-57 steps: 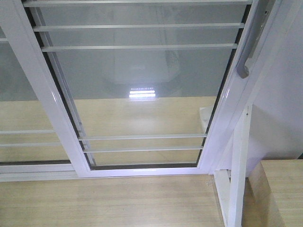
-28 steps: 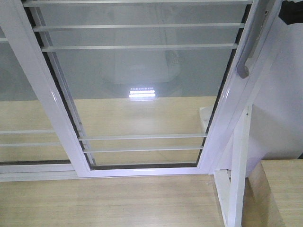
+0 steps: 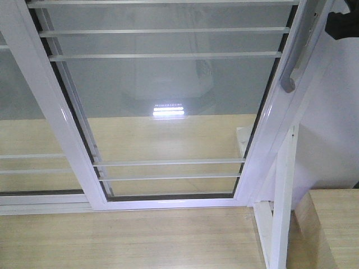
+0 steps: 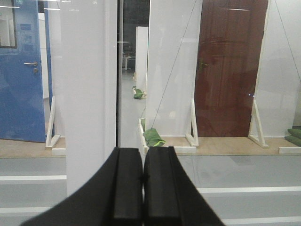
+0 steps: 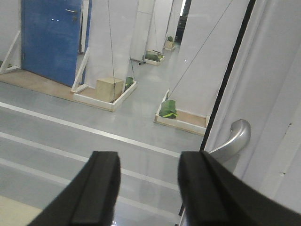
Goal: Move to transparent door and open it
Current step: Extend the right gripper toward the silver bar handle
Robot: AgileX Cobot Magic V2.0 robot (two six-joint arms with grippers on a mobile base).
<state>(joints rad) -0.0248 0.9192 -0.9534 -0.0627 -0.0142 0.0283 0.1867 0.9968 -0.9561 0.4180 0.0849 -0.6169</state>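
Note:
The transparent door (image 3: 168,95), a white-framed glass panel with thin horizontal bars, fills the front view. Its curved grey pull handle (image 3: 292,64) sits on the right stile. A black part of my right arm (image 3: 343,23) shows at the top right, just right of the handle. In the right wrist view my right gripper (image 5: 149,160) is open and empty, facing the glass, with the handle (image 5: 234,137) just beyond its right finger (image 5: 197,174). My left gripper (image 4: 142,151) is shut with nothing in it, pointing at the glass next to a white stile (image 4: 89,94).
A barred glass panel without a handle (image 3: 25,106) overlaps on the left. A white outer frame post (image 3: 282,202) and a wooden block (image 3: 332,227) stand at the lower right. Wood flooring (image 3: 123,238) lies before the track. Behind the glass stand a blue door (image 5: 49,37) and a brown door (image 4: 230,66).
The black part of my right arm has come into the front view's top right corner and moved left toward the handle. The door has not moved.

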